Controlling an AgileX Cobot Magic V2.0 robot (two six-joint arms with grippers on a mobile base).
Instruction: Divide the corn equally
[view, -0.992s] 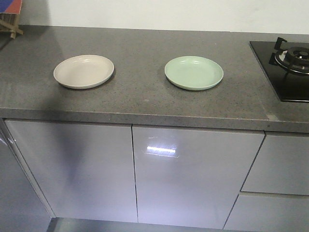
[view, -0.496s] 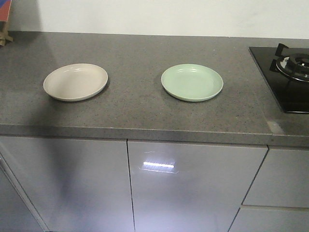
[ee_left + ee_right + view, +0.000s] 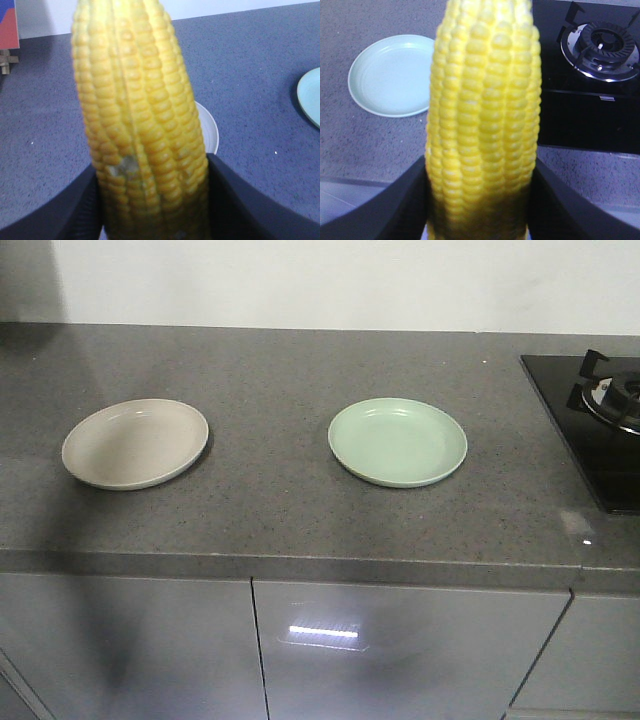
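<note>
Over the counter, the left hand clamps the left cob left of the green plate, hiding most of the beige plate, while the right hand clamps the right cob right of the green plate, toward the stove.

On the counter we find two plates side by side, well apart, about midway between its front and back edges. The left plate lies near the left edge and the right plate around the middle. The hob sits at the right edge, toward the back. The wall runs behind the back edge, and cabinet doors stand below the front edge. The left cob is clamped in the left gripper, with the left plate behind it. The right cob is clamped in the right gripper, with the right plate behind to its left and the hob behind to its right.
</note>
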